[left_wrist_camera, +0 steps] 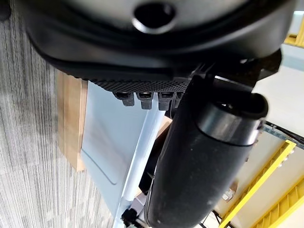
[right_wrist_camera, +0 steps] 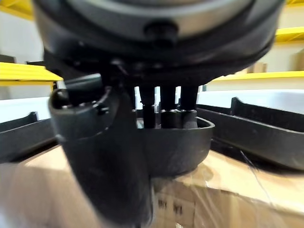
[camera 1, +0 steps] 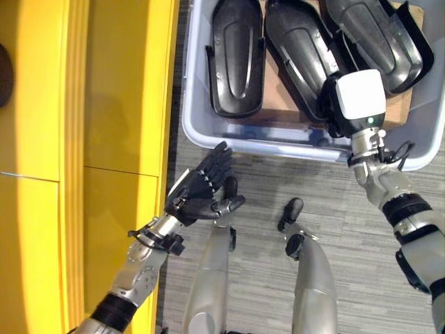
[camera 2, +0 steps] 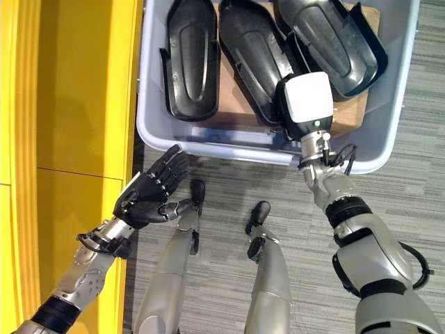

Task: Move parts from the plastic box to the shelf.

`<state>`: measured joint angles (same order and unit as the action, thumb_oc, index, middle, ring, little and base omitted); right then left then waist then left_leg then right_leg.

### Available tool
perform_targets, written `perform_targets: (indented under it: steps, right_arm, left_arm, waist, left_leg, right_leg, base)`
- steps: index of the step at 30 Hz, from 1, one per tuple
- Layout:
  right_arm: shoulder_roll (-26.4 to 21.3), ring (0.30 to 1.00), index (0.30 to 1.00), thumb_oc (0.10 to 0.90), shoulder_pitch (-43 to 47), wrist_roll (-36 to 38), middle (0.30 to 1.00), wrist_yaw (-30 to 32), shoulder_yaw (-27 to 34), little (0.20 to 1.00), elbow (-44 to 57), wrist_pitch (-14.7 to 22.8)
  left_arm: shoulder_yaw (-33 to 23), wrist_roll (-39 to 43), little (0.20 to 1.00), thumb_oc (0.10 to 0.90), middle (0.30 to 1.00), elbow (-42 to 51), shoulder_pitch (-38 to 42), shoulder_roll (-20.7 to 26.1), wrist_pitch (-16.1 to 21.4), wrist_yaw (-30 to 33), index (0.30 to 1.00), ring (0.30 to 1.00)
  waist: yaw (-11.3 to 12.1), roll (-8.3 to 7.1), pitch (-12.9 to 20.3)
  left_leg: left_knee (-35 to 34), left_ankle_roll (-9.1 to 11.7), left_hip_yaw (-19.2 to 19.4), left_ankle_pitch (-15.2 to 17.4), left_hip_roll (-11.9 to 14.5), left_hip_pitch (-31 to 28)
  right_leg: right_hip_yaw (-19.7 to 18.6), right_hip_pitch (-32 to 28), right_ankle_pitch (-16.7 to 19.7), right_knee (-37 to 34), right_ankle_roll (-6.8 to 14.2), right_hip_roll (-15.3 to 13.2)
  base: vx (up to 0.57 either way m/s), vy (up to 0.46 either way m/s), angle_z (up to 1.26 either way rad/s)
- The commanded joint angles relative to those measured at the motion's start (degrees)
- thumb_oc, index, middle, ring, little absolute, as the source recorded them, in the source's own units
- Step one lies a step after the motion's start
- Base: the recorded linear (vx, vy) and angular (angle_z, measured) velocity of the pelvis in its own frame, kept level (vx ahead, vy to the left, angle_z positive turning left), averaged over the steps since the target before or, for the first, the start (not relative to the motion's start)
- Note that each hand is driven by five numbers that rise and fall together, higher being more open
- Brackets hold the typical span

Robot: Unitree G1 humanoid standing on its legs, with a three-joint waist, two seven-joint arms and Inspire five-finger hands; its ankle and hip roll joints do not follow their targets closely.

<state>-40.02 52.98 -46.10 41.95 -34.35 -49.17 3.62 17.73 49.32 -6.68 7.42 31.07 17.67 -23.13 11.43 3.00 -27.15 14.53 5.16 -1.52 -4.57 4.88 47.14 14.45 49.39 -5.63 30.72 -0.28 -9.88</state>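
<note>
Left robot hand [camera 1: 201,191]: nearest the head camera, it hung empty above the grey carpet floor [camera 1: 278,278], palm inward and fingers loosely spread, just short of the box's near wall, apparently waiting its turn.
Right robot hand [camera 2: 306,104]: it reached over the near wall of the plastic box [camera 2: 156,136] with its white back facing up; in the wrist view its fingers dipped inside the rim of the middle part [camera 2: 254,59] with the thumb against the outside of that rim, so it looked pinched on the edge, a grip suited to lifting a thin shell.
Parts: three lay side by side in the box, the left part [camera 1: 236,59], the middle one under the hand, and the right part [camera 1: 379,42]; another seemed to be on the shelf already.
Shape and material: each part was a long, shallow black shell with a raised lip, matt and smooth (moulded plastic, by my guess), light but awkward to hold by one end.
Box: pale translucent plastic with rounded corners; brown cardboard [camera 1: 396,111] lined its bottom beneath the parts.
Shelf [camera 1: 90,139]: glossy yellow, to the robot's left of the box, close enough for a short swing across.
</note>
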Motion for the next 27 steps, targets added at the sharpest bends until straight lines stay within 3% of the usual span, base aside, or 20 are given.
perform_targets:
  steps: [1,6,15,19,27]
  right_arm:
    - [-3.33,0.300,0.300,0.400,-5.99,-1.49,0.300,2.05,-3.21,0.300,0.82,5.92]
    - [-5.21,0.300,0.300,0.400,-7.97,-0.90,0.300,-2.30,1.08,0.300,17.99,8.63]
    - [-4.80,0.300,0.300,0.400,-15.27,3.38,0.300,-7.33,7.77,0.300,29.48,7.93]
    - [-1.75,0.300,0.300,0.400,-21.02,5.23,0.300,-6.36,11.80,0.300,31.93,7.26]
    - [2.35,0.300,0.300,0.400,-28.43,7.31,0.300,-6.70,17.16,0.300,34.82,8.75]
  left_arm:
    - [-3.34,0.83,1.000,0.900,1.000,6.62,-0.63,-1.13,4.18,-1.47,1.000,1.000]
    - [-6.23,1.98,1.000,0.900,1.000,7.03,-2.08,-0.53,3.15,-2.91,1.000,1.000]
    - [-9.55,-0.03,1.000,0.900,1.000,6.76,-5.26,-1.14,2.05,-3.06,1.000,1.000]
    - [-11.36,-0.70,1.000,0.900,1.000,6.75,-7.22,-2.37,1.24,-4.49,1.000,1.000]
    - [-12.84,-0.50,1.000,0.900,1.000,6.67,-11.93,-5.09,-0.73,-9.56,1.000,1.000]
  waist:
    - [-1.80,2.29,-2.64]
    - [-2.99,0.13,-2.64]
    - [-3.49,-1.44,-2.64]
    - [-3.46,-2.02,0.30]
    - [-3.38,-2.59,9.47]
  left_leg:
    - [2.21,-3.50,2.37,2.91,-1.36,-6.10]
    - [0.40,-3.56,3.44,2.26,-0.22,-13.27]
    - [-2.39,-2.90,4.18,3.16,0.99,-26.95]
    - [-4.82,-2.51,3.93,2.91,1.21,-31.97]
    - [-10.58,-2.11,3.67,2.26,1.42,-41.46]
  right_leg:
    - [0.10,-7.95,-2.62,0.27,1.66,3.35]
    - [-0.39,-15.16,-1.64,-3.13,1.51,4.10]
    - [-1.03,-29.73,-2.54,-7.73,1.31,4.66]
    - [-0.95,-35.92,-2.30,-11.42,1.43,4.60]
    - [-0.82,-47.50,0.18,-20.98,2.45,4.20]
  base:
    - [-0.01,-0.007,-0.10]
    - [-0.01,0.019,-0.09]
    - [0.08,0.010,-0.05]
    - [0.15,-0.004,0.00]
    - [0.19,0.012,-0.02]
